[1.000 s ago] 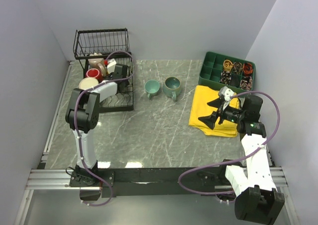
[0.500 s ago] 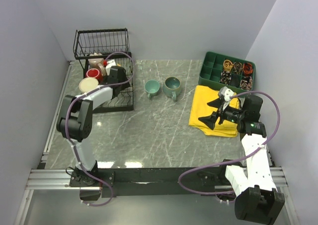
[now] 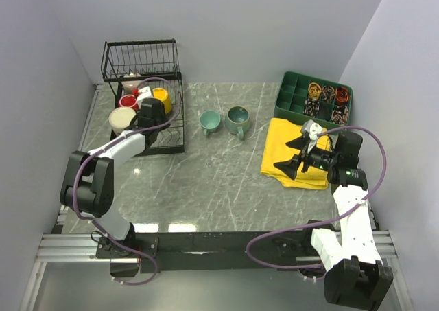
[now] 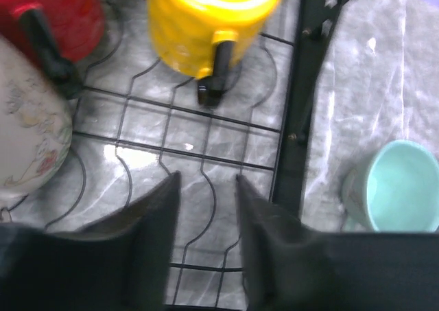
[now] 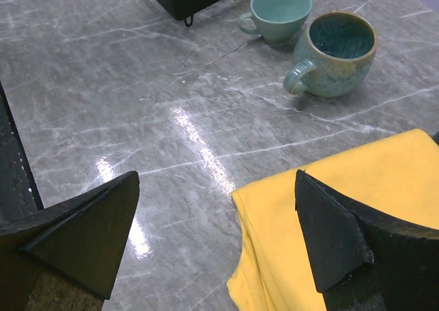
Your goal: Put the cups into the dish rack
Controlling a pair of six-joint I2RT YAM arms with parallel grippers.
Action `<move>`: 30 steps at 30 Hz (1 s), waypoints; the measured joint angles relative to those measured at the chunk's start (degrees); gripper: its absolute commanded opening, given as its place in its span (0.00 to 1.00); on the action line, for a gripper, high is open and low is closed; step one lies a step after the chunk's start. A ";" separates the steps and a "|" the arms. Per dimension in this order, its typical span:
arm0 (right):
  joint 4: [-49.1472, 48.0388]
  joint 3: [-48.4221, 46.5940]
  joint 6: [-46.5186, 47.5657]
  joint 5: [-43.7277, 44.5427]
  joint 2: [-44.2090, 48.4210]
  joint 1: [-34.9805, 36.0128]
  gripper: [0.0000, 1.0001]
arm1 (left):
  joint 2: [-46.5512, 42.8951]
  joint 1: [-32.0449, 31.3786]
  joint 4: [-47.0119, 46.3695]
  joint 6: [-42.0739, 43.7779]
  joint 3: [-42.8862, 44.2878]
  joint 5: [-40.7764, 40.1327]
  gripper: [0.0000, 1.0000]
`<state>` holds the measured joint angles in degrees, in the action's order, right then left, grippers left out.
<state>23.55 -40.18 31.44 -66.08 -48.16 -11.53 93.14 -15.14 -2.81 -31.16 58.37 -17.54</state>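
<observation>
The rack (image 3: 140,51) is sitting at 10 o'clock on the table (image 3: 206,180). On its flat base, the yellow mug (image 3: 161,99) is standing toward the 3 o'clock side. The red mug (image 3: 127,102) is standing at the yellow mug's 9 o'clock, and the cream mug (image 3: 121,119) is sitting at the red mug's 6 o'clock.

The left gripper (image 4: 206,184) is hovering over the base at 6 o'clock of the yellow mug, whose handle is pointing toward it. Its fingers (image 4: 152,242) are standing partly apart with a narrow gap. Nothing is sitting between them, and only bare wire is showing through.

Two mugs are standing outside the rack, on the table toward 12 o'clock. The pale teal mug (image 3: 210,121) is sitting nearer the rack's 3 o'clock edge. The dark teal mug (image 3: 238,119) is standing just beside it at its 3 o'clock, not touching it.

The right gripper (image 5: 216,187) is hovering at 3 o'clock of the table, over the near edge of the cloth (image 3: 296,163). Its fingers (image 5: 89,235) are spreading wide and gripping nothing. It is pointing toward the two teal mugs, well apart from them.

The tray (image 3: 291,91) is sitting at 2 o'clock, just beyond the cloth. Its 3 o'clock compartments are holding small coloured items that are too small to tell.
</observation>
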 measured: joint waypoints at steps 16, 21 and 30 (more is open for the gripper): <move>0.11 0.00 0.20 -0.04 0.00 -0.22 1.00 | 11.39 3.06 1.79 -0.79 9.44 -4.63 0.01; 0.13 0.00 0.28 -0.07 0.00 -0.31 1.00 | 16.31 3.10 3.23 -2.95 14.99 -5.35 0.01; 1.57 -0.55 1.46 -0.35 -0.22 -0.37 1.00 | 21.20 3.06 4.81 -5.60 21.40 -8.33 0.02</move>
<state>25.12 -40.73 32.91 -66.43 -48.38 -11.90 114.34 -12.08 2.00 -36.75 79.77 -25.87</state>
